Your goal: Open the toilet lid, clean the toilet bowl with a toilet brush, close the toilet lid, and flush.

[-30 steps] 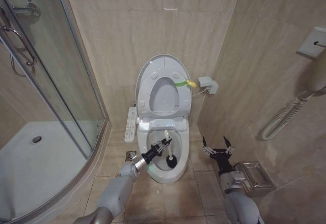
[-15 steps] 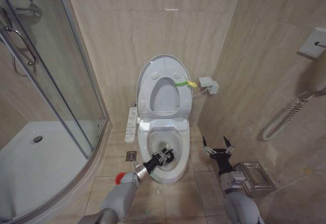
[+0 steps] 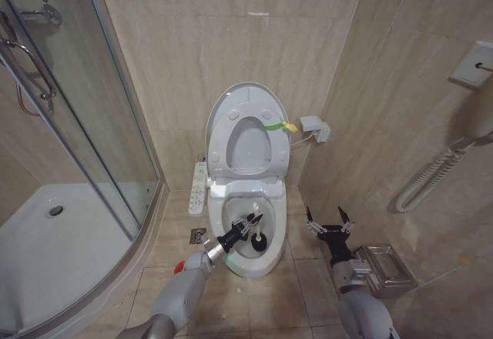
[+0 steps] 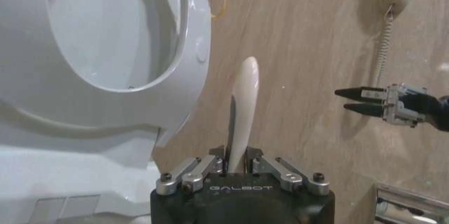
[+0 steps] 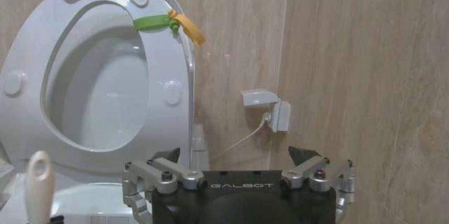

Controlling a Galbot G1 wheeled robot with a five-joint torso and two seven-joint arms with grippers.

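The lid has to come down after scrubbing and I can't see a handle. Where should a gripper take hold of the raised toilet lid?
Probably at the yellow-green loop tied on the edge of the toilet lid facing the right gripper, coming from that side. The lid stands upright against the wall, smooth and broad; the loop sticks out and suits an open gripper.

toilet lid point(image 3: 245, 129) upright behind toilet bowl point(image 3: 248, 256), toilet brush point(image 3: 255, 231) inside bowl, shower left

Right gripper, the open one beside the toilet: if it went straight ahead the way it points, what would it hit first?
Probably the tiled back wall, near the white socket box; the right gripper looks clear of the toilet bowl, though depth is uncertain.
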